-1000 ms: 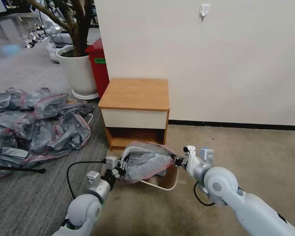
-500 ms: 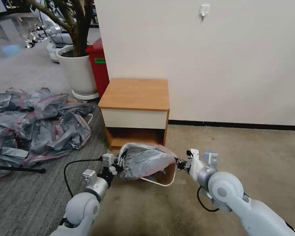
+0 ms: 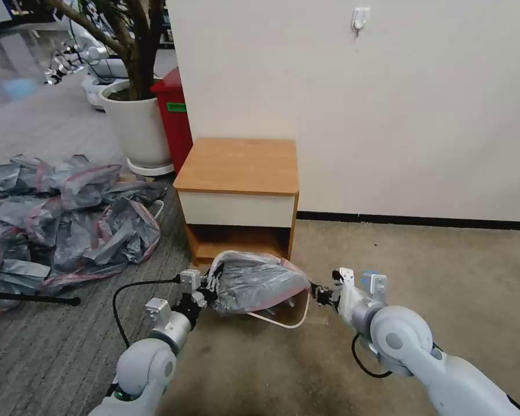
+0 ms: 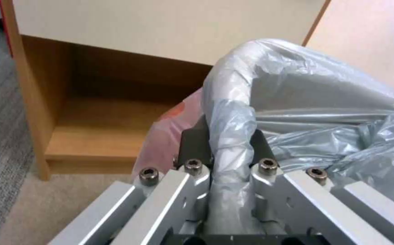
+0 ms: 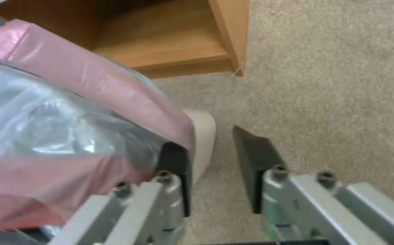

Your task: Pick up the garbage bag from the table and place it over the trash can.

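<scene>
The garbage bag (image 3: 259, 282), grey with a pink rim, lies spread over the top of the cream trash can (image 3: 289, 316) on the floor in front of the table (image 3: 237, 164). My left gripper (image 3: 210, 285) is shut on a bunched grey edge of the bag (image 4: 233, 112) at the can's left side. My right gripper (image 3: 322, 294) stands open at the can's right side. In the right wrist view the can's rim (image 5: 204, 136) sits between the right gripper's (image 5: 215, 153) fingers, and the bag's pink rim (image 5: 93, 85) drapes against the inner finger.
A heap of similar grey-pink bags (image 3: 69, 219) covers the floor to the left, with a black rod (image 3: 29, 299) lying before it. A white plant pot (image 3: 136, 130) and a red bin (image 3: 176, 115) stand behind the table's left. Bare carpet lies to the right.
The left arm has risen slightly, and the bag covers the can about as before. The right gripper has shifted a little right and down, away from the bag's edge.
</scene>
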You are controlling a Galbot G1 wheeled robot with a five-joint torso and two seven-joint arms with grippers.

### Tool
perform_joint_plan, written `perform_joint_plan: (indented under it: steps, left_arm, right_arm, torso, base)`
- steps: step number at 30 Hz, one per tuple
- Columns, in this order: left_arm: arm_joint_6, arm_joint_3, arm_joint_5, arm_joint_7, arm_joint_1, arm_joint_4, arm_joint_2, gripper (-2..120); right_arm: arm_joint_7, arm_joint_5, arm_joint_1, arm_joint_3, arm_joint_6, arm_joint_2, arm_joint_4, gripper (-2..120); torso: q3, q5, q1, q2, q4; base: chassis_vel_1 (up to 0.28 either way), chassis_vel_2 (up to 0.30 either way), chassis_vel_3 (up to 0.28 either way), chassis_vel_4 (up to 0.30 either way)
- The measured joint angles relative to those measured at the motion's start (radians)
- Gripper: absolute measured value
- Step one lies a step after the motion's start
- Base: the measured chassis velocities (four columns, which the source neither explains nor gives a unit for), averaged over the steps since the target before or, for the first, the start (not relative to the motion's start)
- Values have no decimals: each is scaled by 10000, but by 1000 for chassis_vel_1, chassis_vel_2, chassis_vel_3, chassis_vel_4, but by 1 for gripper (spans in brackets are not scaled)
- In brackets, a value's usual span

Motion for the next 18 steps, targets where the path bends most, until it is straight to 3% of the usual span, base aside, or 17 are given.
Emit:
perform_joint_plan:
  steps: [18]
  left_arm:
    - [-29, -176, -283, 11, 52, -176, -161, 6]
  right_arm:
    - [-385, -1157, -366, 149, 4, -138, 18, 95]
  torso:
    - [0, 0, 0, 0, 0]
  base:
    - [0, 0, 0, 0]
